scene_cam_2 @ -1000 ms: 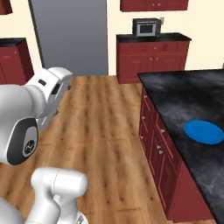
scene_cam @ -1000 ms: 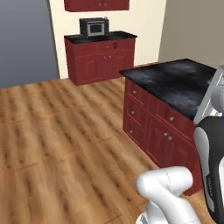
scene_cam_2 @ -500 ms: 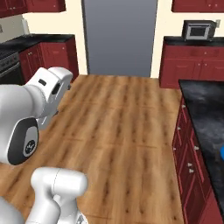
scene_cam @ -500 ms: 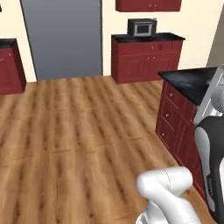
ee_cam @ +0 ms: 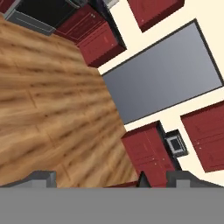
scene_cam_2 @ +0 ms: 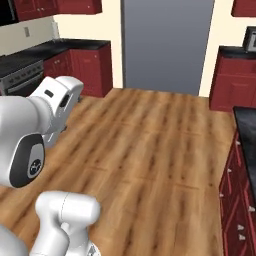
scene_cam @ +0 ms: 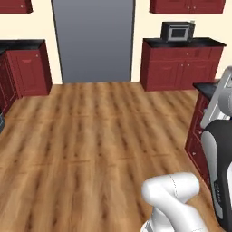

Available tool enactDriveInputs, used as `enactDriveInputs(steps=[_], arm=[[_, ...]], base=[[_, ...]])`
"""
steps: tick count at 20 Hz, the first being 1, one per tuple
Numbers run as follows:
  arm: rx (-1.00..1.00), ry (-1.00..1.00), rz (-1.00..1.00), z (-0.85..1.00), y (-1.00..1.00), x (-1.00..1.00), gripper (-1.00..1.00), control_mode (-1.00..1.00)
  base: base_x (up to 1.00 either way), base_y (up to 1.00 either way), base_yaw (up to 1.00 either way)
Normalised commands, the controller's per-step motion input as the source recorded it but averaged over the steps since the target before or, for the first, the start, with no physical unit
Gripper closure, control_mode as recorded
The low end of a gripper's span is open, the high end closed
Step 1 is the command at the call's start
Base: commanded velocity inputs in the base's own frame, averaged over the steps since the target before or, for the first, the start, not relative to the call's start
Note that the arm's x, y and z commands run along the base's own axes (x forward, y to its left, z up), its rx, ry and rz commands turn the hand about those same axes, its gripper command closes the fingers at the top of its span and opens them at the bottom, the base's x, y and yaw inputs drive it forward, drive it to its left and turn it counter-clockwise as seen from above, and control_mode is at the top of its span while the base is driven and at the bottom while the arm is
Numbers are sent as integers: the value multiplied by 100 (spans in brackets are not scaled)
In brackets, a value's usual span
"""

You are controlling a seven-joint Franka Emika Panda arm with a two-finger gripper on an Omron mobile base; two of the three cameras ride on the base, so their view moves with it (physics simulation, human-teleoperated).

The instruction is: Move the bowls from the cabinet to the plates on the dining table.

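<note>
On the far counter (scene_cam: 183, 43), an unlabelled microwave (scene_cam: 177, 31).

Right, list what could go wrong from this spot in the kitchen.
1. The dining table sits close at the base's right side; a further turn could clip its dark red drawers.
2. The pincer is open and holds nothing, and no bowl is in sight, so the bowls are yet to be found.
3. Several red wall cabinets look alike; the robot may head for the wrong one.

Wood plank floor (scene_cam: 90, 149), black counter (scene_cam: 183, 43) bearing 1 microwave (scene_cam: 177, 31)
</note>
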Motion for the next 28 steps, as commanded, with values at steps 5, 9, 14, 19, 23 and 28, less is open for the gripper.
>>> enactDriveInputs(steps=[5, 9, 14, 19, 23, 28], arm=[[0, 0, 0, 0, 0, 0, -100, 100], [0, 0, 0, 0, 0, 0, -100, 100], [0, 0, 0, 0, 0, 0, -100, 100], [0, 0, 0, 0, 0, 0, -100, 100], [0, 0, 0, 0, 0, 0, -100, 100], [0, 0, 0, 0, 0, 0, -100, 100]], base=[[76, 11, 25], [74, 17, 24], [58, 18, 27], [53, 20, 28], [45, 23, 29], [42, 25, 30]])
